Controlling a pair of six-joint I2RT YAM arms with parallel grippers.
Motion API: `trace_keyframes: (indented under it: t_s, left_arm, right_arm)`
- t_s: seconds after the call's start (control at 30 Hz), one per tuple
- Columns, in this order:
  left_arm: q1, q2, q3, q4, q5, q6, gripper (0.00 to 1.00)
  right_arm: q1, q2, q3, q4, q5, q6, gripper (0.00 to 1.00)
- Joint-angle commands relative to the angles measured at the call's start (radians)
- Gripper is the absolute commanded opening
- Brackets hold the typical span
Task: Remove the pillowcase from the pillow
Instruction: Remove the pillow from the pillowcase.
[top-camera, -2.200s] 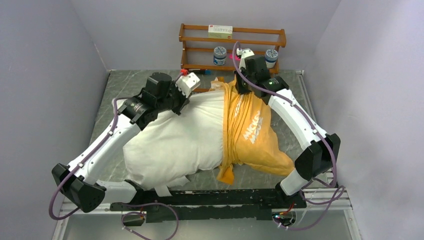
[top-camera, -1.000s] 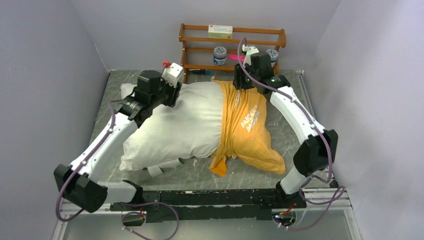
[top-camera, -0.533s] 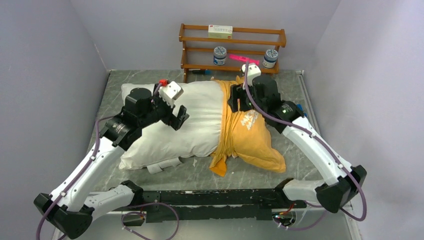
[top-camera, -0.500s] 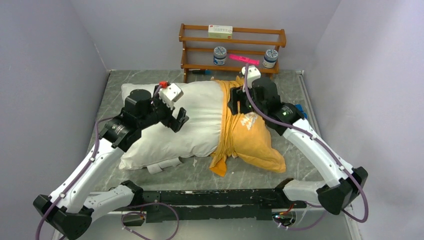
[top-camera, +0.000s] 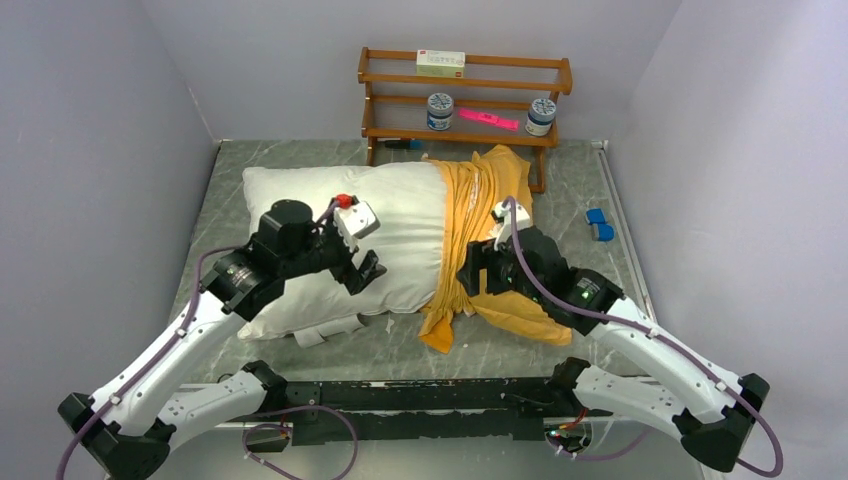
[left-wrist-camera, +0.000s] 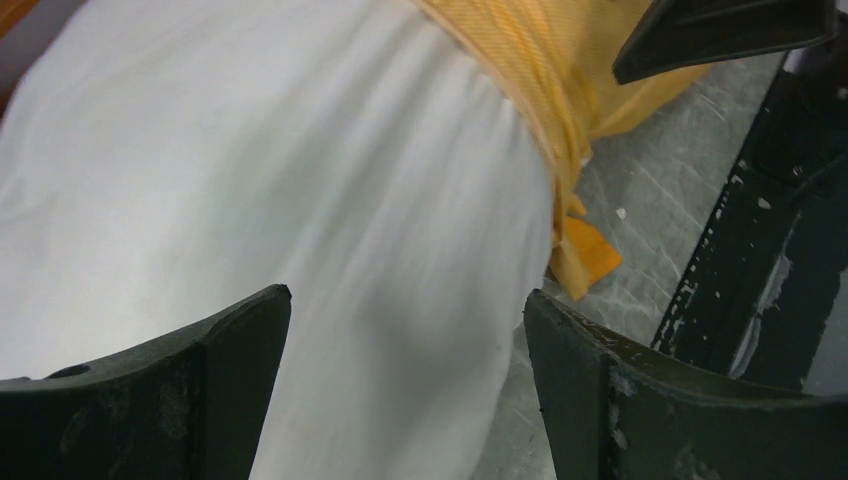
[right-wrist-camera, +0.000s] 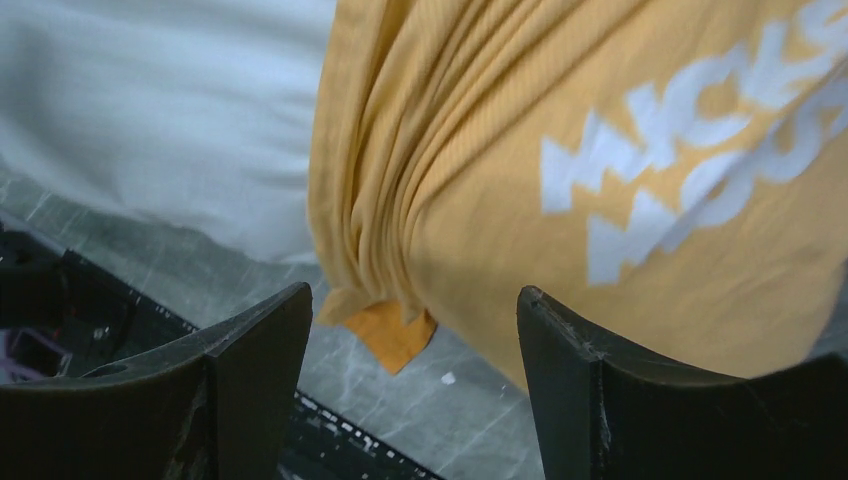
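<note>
The white pillow lies flat on the grey table, its left two thirds bare. The orange-yellow pillowcase still covers its right end, bunched into a ridge down the middle. My left gripper hovers open over the pillow's near edge; in the left wrist view the gripper has only white pillow beneath it and holds nothing, with the pillowcase beyond. My right gripper hangs open above the pillowcase's near corner; in the right wrist view the gripper is empty above the lettered pillowcase, with the pillow to its left.
A wooden shelf rack stands at the back with two jars, a box and a pink item. Two small blue objects lie on the table at the right. The black mounting rail runs along the near edge. White fabric tabs stick out under the pillow.
Both arms have drawn back from the pillow's far edge to its near side. Both grippers have opened and let go. The pillow now rests flat.
</note>
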Motion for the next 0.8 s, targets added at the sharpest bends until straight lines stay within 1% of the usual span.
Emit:
trace_keyframes:
  t_s: [0.0,0.17,0.33,0.43,0.53,0.6,0.67,0.77]
  left_arm:
    - [-0.101,-0.006,-0.018,0.030,-0.053,0.047,0.90]
    - [-0.168,-0.004,-0.051,0.080,-0.065,0.058,0.89]
    - [-0.254,0.034,-0.074,0.140,-0.102,0.076,0.89]
    - [-0.333,0.054,-0.087,0.172,-0.171,0.100,0.90]
    - [-0.422,0.068,-0.115,0.215,-0.268,0.137,0.91]
    - [-0.476,0.073,-0.151,0.264,-0.323,0.170,0.93]
    - [-0.516,0.084,-0.185,0.311,-0.393,0.209,0.96]
    - [-0.555,0.106,-0.228,0.381,-0.461,0.282,0.96]
  right_arm:
    - [0.049,-0.045,-0.070,0.062,0.000,0.131,0.77]
    - [0.127,-0.048,-0.137,0.107,0.065,0.186,0.77]
    - [0.139,-0.019,-0.170,0.112,0.121,0.186,0.77]
    - [0.141,-0.020,-0.186,0.118,0.147,0.188,0.77]
    - [0.141,-0.020,-0.205,0.133,0.163,0.179,0.77]
    - [0.141,-0.015,-0.219,0.145,0.169,0.173,0.77]
    - [0.141,-0.009,-0.228,0.157,0.167,0.171,0.77]
    - [0.140,-0.004,-0.239,0.175,0.169,0.168,0.77]
